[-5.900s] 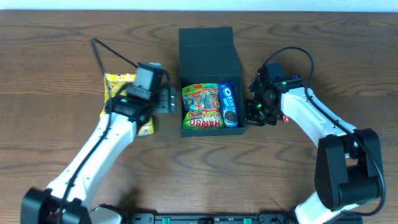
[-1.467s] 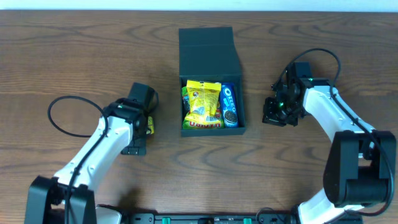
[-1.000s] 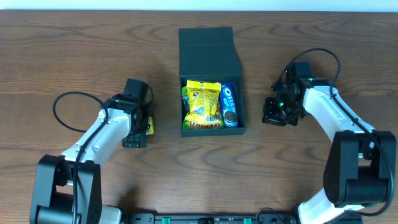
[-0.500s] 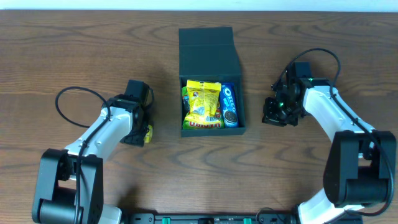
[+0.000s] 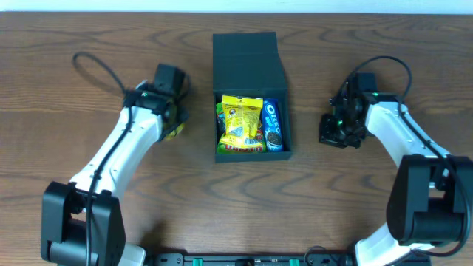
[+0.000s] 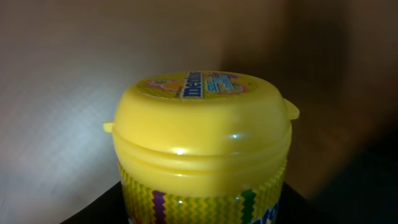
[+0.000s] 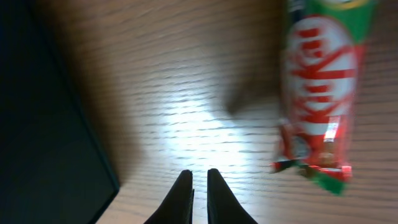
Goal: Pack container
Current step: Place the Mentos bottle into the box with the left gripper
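The dark teal container (image 5: 247,55) stands open at the table's middle, its flap lid folded back. Inside lie a green Haribo bag (image 5: 238,148), a yellow packet (image 5: 242,117) on top of it, and a blue Oreo pack (image 5: 272,125). My left gripper (image 5: 172,118) is left of the container and shut on a yellow Mentos tub (image 6: 202,137), which fills the left wrist view. My right gripper (image 5: 334,134) is right of the container, shut and empty (image 7: 199,175), low over the wood. A red and green KitKat bar (image 7: 320,93) lies just beyond it. The container wall (image 7: 43,118) is at its left.
The wooden table (image 5: 369,214) runs to the frame edges. A black cable (image 5: 92,63) loops from the left arm at the back left. Another cable (image 5: 384,66) arcs over the right arm.
My left arm has swung from the front left toward the back, carrying the yellow tub up beside the container. The right gripper has shifted slightly right.
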Controlling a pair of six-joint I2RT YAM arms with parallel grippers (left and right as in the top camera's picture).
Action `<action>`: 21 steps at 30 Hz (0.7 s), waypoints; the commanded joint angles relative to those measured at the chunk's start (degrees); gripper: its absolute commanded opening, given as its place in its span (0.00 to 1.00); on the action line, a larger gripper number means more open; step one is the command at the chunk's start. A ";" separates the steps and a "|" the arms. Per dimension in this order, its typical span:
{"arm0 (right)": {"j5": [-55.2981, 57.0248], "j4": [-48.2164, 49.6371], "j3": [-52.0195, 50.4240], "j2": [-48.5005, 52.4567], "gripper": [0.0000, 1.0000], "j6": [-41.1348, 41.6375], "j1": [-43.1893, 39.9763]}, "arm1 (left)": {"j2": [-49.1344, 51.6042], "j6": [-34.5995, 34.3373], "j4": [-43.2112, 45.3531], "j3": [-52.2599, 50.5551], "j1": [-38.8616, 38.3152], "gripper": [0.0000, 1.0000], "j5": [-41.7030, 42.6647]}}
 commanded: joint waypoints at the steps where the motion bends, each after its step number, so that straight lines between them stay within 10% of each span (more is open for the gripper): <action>1: 0.83 0.22 -0.02 -1.09 0.09 -1.09 -2.47 | 0.13 18.58 2.75 6.40 -6.01 0.05 -1.16; 13: 0.81 0.17 -0.02 -1.09 0.07 -1.09 -6.47 | 5.95 33.11 11.28 8.94 -27.34 0.06 1.36; 21: 0.81 -0.07 -0.02 -1.09 0.08 -1.09 -6.45 | 11.80 29.33 12.92 8.94 -28.44 0.06 6.29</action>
